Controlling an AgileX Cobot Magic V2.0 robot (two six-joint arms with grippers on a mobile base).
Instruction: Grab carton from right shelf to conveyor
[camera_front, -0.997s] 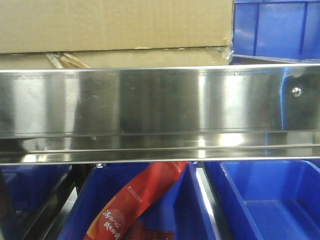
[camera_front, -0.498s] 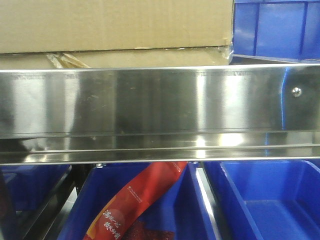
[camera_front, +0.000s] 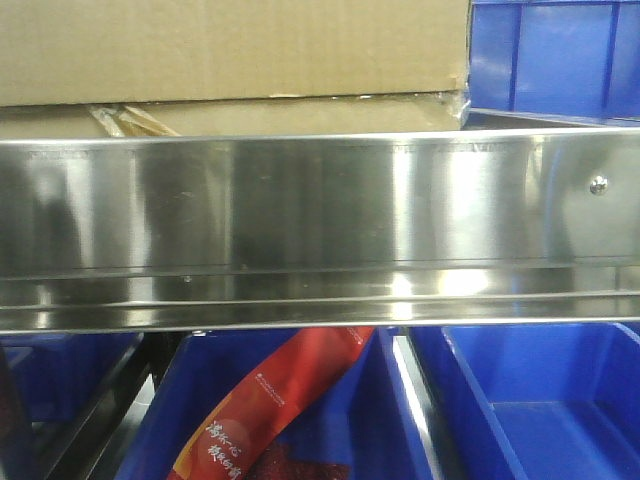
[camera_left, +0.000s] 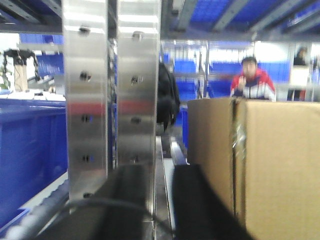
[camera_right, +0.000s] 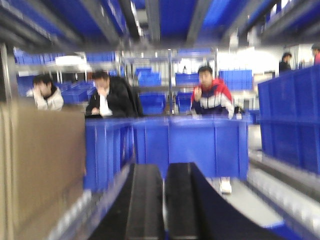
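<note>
Cardboard carton (camera_left: 260, 165) just beside the blurred, seemingly parted left end effector (camera_left: 161, 175)

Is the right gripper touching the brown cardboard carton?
Apart. In the right wrist view, a blue plastic crate shows between the right gripper and the brown cardboard carton.

Plain tan cardboard on the carton (camera_front: 230, 50) up top, no print that I can see. Under it the shelf rail (camera_front: 300, 230) is mirror-bright silver steel. The bins (camera_front: 540, 400) below are solid blue, and one holds a red packet (camera_front: 270, 410) with white lettering. On my left wrist view there are silver uprights (camera_left: 107, 100) and the left claw (camera_left: 159, 175) is black. The right claw (camera_right: 164, 172) is black too, with blue crates (camera_right: 200, 145) ahead. A jacket (camera_right: 212, 100) beyond looks red and white, though it's blurred.
</note>
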